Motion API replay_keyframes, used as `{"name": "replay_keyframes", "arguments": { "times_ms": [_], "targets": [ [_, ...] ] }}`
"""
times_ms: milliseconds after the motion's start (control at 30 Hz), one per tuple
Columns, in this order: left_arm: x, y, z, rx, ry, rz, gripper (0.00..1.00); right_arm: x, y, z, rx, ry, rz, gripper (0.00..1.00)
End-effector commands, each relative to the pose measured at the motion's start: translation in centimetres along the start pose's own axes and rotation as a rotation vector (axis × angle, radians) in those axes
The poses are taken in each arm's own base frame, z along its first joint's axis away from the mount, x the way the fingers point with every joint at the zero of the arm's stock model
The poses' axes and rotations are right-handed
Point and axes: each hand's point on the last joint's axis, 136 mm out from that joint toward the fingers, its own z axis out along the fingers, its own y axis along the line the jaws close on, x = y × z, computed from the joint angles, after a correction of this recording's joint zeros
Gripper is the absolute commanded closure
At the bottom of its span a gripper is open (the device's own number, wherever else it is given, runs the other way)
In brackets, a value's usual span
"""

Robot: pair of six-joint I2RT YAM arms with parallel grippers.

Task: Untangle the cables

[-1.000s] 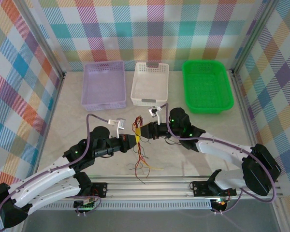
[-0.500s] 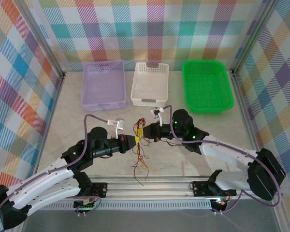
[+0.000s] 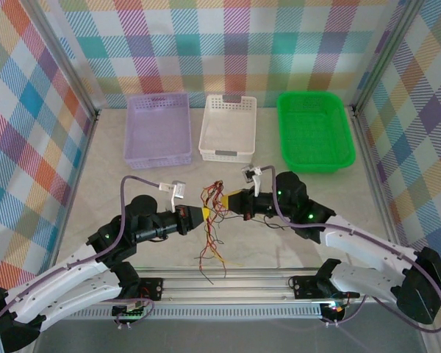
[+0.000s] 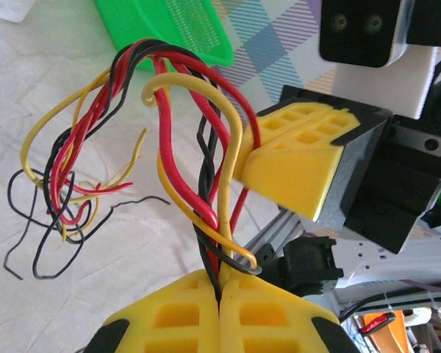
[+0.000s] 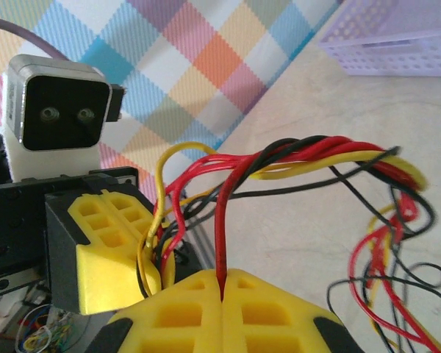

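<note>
Left hand [image 3: 197, 214] is clenched on the cables [image 3: 212, 197] and the right hand [image 3: 237, 200] is clenched on one red strand [image 5: 220, 220], the bunch strung between them above the tabletop [image 3: 103, 169], loose ends trailing down. Separating that strand looks like the step in hand. Next, the hands should draw apart gently so it slips free without tightening the tangle.

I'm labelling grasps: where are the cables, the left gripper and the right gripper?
cables [image 4: 213, 246]: left wrist view, on the bundle just above the fingertips.
left gripper [image 4: 220, 283]: left wrist view, seam between its yellow fingertips.
right gripper [image 5: 222, 278]: right wrist view, seam between its yellow fingertips.
</note>
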Motion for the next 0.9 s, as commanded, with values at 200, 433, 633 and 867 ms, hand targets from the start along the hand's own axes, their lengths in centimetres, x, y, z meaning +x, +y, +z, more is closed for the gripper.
{"name": "replay_keyframes", "arguments": {
  "times_ms": [200, 433, 633, 867],
  "targets": [
    [-2.2, -0.7, -3.1, -0.090, -0.065, 0.093, 1.00, -0.8, -6.1, -4.9, 0.325, -0.079, 0.081, 1.00],
    [-2.6, 2.0, -5.0, -0.288, -0.060, 0.111, 1.00, -2.7, -8.7, -10.2, 0.482, -0.206, 0.169, 1.00],
    [-3.7, 4.1, -6.7, -0.468, -0.086, 0.127, 1.00, -3.9, -9.2, -13.2, 0.564, -0.243, 0.192, 1.00],
    [-5.7, 6.1, -8.9, -0.682, -0.113, 0.160, 1.00, -4.5, -10.1, -16.6, 0.726, -0.251, 0.215, 1.00]
  ]
}}
